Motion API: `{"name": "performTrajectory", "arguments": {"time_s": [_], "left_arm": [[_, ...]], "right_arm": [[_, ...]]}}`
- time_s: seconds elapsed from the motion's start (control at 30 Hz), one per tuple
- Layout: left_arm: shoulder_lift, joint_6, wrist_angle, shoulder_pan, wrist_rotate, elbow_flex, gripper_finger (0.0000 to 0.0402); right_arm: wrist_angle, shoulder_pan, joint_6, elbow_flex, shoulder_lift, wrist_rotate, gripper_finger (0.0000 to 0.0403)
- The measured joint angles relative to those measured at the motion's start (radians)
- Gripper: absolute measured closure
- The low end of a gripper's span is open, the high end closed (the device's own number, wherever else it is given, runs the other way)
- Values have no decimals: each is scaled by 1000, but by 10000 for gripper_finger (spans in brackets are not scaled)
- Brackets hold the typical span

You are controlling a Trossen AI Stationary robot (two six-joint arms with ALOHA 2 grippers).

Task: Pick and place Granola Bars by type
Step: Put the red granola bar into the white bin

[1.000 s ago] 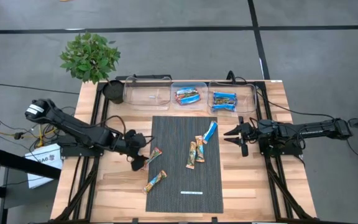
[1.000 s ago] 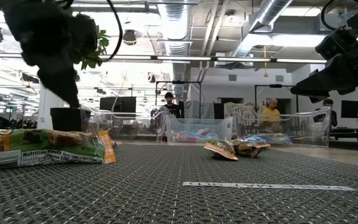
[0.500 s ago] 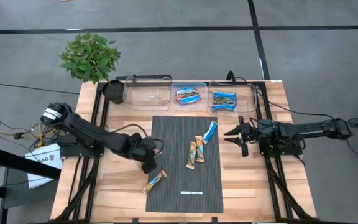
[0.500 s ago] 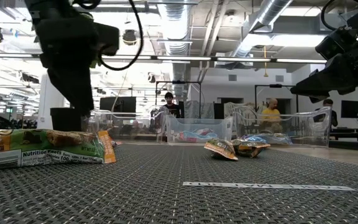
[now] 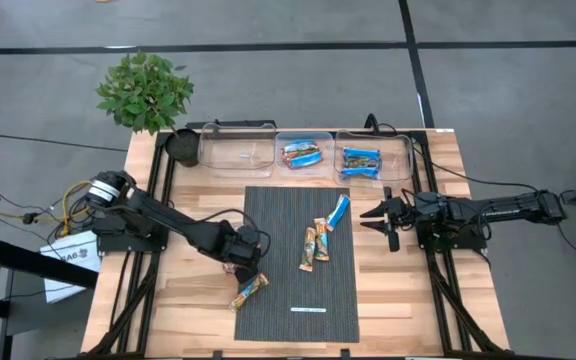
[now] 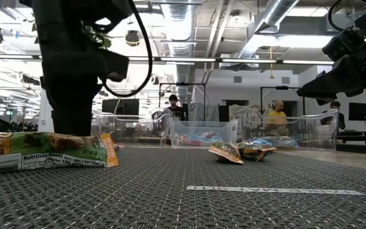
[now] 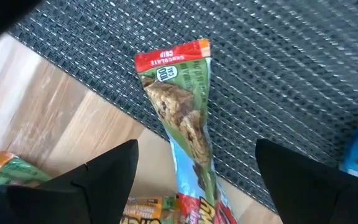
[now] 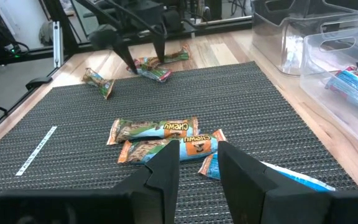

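Note:
My left gripper (image 5: 243,255) (image 7: 196,149) is open and low over the left edge of the dark mat (image 5: 288,300). Its fingers stand on either side of a tan-orange and green granola bar (image 7: 179,118) that lies half on the mat, half on the wood. I cannot tell whether they touch it. More wrapper ends show beside it (image 7: 5,168). Another such bar (image 5: 250,290) lies nearer the front edge. Two tan-orange bars (image 5: 315,243) and a blue bar (image 5: 338,212) lie mid-mat. My right gripper (image 5: 373,218) (image 8: 197,162) is open and empty at the mat's right edge.
Three clear bins stand along the far edge: the left one (image 5: 238,150) holds no bars, the middle one (image 5: 303,153) holds blue and orange-red bars, the right one (image 5: 361,160) holds blue bars. A potted plant (image 5: 146,92) stands at the far left. A white strip (image 5: 308,310) lies on the mat.
My left gripper has gone toward the table's right edge and down, from the bare wood to the bar at the mat's left edge, and now stands over it. The bars have not moved.

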Motion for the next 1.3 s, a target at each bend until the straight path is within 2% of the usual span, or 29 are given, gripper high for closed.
{"name": "performTrajectory", "arguments": {"time_s": [0.53,0.93,1.3], "left_arm": [[31,-3,-42,21,10,-2,88],[31,-3,-47,21,17,-2,199],[31,-3,-54,21,26,-3,273]], "right_arm": [[-1,0,0,0,0,0,301],[-2,0,0,0,1,0,301],[-3,0,0,0,1,0,301]]}}
